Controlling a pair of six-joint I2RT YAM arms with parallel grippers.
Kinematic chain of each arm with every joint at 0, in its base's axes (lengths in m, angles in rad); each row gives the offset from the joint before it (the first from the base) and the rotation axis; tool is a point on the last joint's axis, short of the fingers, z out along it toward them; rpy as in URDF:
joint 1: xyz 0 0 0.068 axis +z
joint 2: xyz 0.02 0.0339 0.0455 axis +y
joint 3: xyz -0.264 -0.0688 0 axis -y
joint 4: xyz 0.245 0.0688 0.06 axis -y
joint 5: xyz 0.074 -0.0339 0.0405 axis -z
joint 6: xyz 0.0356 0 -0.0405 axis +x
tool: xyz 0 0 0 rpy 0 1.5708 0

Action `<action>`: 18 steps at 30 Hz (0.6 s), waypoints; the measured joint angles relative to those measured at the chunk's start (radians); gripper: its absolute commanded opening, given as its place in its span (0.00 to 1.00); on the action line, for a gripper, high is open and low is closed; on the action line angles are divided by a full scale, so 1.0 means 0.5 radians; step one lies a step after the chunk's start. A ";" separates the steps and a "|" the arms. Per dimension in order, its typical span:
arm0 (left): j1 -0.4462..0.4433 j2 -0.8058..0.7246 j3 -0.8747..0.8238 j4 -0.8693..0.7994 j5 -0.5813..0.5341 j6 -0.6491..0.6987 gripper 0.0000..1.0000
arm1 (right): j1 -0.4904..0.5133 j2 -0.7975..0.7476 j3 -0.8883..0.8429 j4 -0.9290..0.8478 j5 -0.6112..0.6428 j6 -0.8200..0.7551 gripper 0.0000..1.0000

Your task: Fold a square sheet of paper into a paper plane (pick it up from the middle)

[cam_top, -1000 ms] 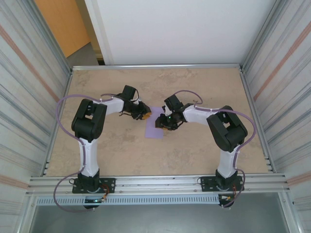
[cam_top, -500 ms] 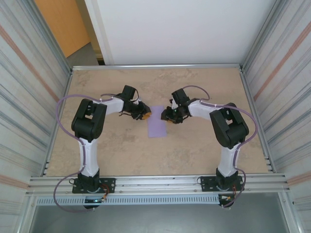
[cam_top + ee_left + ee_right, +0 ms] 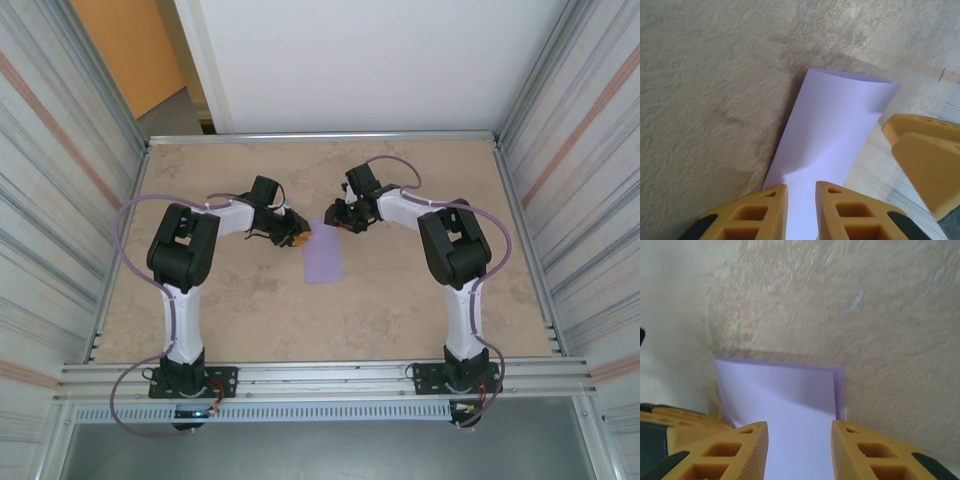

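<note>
Lilac paper sheet [image 3: 323, 258] lies folded on the counter [image 3: 420, 300]; my left hand [image 3: 801, 187], barely parted, and my open right hand [image 3: 799, 425] straddle its far end.

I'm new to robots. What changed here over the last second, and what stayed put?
The right gripper moved away from the arm bases and slightly left, from the right side of the folded lilac sheet of paper to its far end. Its jaws stand apart over the paper. Nothing was visibly grabbed or released. The left gripper stayed at the sheet's far left corner, and the sheet still lies on the table.
</note>
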 measured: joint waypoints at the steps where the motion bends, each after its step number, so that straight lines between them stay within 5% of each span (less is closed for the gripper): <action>1: 0.001 0.000 -0.004 0.004 0.001 0.000 0.22 | -0.002 0.012 0.019 -0.002 0.013 -0.002 0.39; 18: 0.002 -0.002 -0.011 0.018 0.004 0.000 0.22 | -0.030 0.102 0.093 -0.008 -0.116 -0.105 0.37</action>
